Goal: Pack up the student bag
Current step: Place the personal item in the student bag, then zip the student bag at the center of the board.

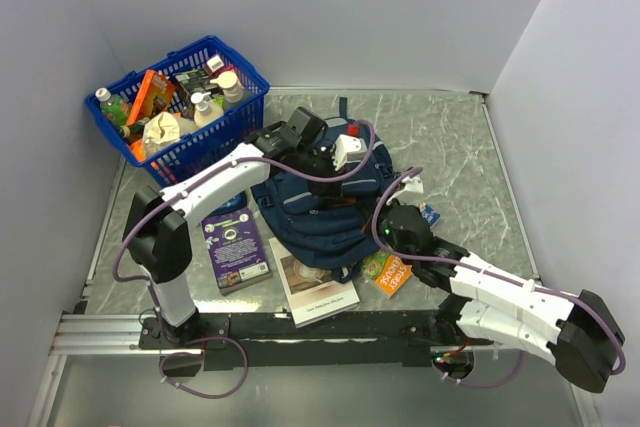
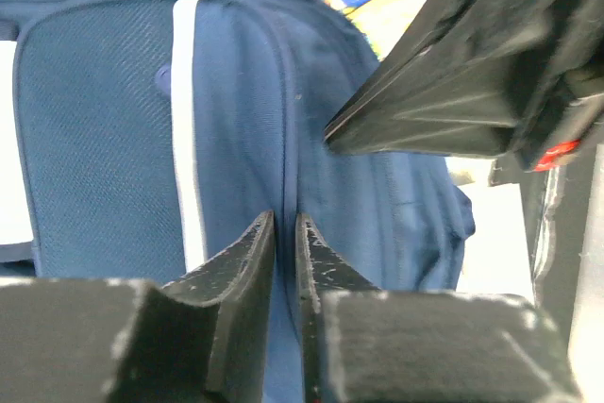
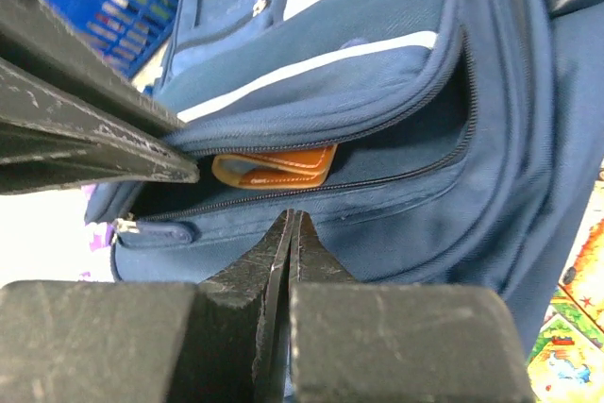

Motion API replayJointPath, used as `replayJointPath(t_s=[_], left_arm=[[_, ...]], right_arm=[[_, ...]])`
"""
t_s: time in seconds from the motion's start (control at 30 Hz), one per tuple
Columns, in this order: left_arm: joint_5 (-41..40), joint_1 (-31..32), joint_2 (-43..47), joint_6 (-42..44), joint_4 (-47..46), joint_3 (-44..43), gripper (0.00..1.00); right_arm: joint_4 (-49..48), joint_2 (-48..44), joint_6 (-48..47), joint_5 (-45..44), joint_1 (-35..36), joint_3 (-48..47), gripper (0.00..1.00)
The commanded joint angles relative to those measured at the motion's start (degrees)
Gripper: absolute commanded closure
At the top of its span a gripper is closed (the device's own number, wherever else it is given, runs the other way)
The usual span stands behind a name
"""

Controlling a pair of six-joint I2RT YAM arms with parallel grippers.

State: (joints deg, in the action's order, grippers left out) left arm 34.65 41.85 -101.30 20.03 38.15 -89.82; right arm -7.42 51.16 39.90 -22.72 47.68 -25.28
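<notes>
The student bag (image 1: 310, 212), a navy backpack, lies in the middle of the table. My left gripper (image 1: 335, 185) is over its top. In the left wrist view it (image 2: 285, 219) is slightly open, with its tips at the bag's blue fabric (image 2: 236, 120). My right gripper (image 1: 378, 222) is at the bag's right side. In the right wrist view it (image 3: 291, 216) is shut, with its tips against the fabric just under an open zip pocket of the bag (image 3: 377, 92). An orange-tan flat item (image 3: 278, 165) lies inside that pocket. The two grippers are close together.
A blue plastic basket (image 1: 240, 67) full of bottles and packets stands at the back left. A purple book (image 1: 237, 247), a white book (image 1: 315, 287) and an orange packet (image 1: 390, 272) lie along the bag's near side. Walls close in the table.
</notes>
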Motion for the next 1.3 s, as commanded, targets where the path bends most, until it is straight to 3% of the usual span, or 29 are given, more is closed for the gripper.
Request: replayJointPath(t_s=[0.0, 0.03, 0.07, 0.1, 0.13, 0.17, 0.23, 0.37, 0.57, 1.07, 1.27], left_arm=[[6.65, 0.96, 3.65, -2.01, 1.83, -5.97, 0.63], [6.92, 0.78, 3.74, -2.01, 2.36, -6.41, 0.54], [7.44, 0.35, 3.82, -2.01, 3.58, -6.77, 0.37], [7.88, -0.61, 3.91, -2.1, 3.94, -7.12, 0.3], [8.32, -1.23, 4.17, -1.67, 4.47, -7.21, 0.26], [9.28, -2.72, 4.44, -1.31, 5.78, -7.21, 0.2], [10.16, -4.48, 5.31, -0.18, 7.1, -7.21, 0.19], [11.58, -9.84, 8.65, 5.18, 11.67, -4.06, 0.19], [8.68, -12.31, 12.61, 16.25, 14.58, 9.03, 0.22], [7.36, -11.97, 12.44, 20.04, -0.96, 19.06, 0.27], [4.98, -9.85, 11.65, 24.7, -1.68, 22.49, 0.28]], right_arm=[[-5.58, -0.97, -4.37, 5.57, -0.05, 0.05, 1.0], [-6.11, -1.14, -5.52, 6.45, 0.22, 0.05, 1.0], [-6.72, -1.32, -6.67, 8.46, 0.57, -0.03, 0.87], [-7.25, -1.5, -9.46, 9.61, 1.09, 0.05, 0.76], [-7.52, -1.76, -10.53, 10.32, 1.19, 0.05, 0.59], [-7.69, -1.94, -11.41, 11.72, 1.36, -0.03, 0.55], [-7.7, -2.11, -13.96, 13.05, 1.36, -0.56, 0.51], [-4.81, -0.8, -18.27, 18.83, 1.45, -3.19, 0.51], [-3.04, 3.68, -22.23, 24.56, 1.63, -4.96, 0.53], [-0.4, 12.47, -31.11, 15.25, 5.41, -11.28, 0.5], [0.56, 14.5, -31.2, 14.11, 5.41, -13.13, 0.51]])
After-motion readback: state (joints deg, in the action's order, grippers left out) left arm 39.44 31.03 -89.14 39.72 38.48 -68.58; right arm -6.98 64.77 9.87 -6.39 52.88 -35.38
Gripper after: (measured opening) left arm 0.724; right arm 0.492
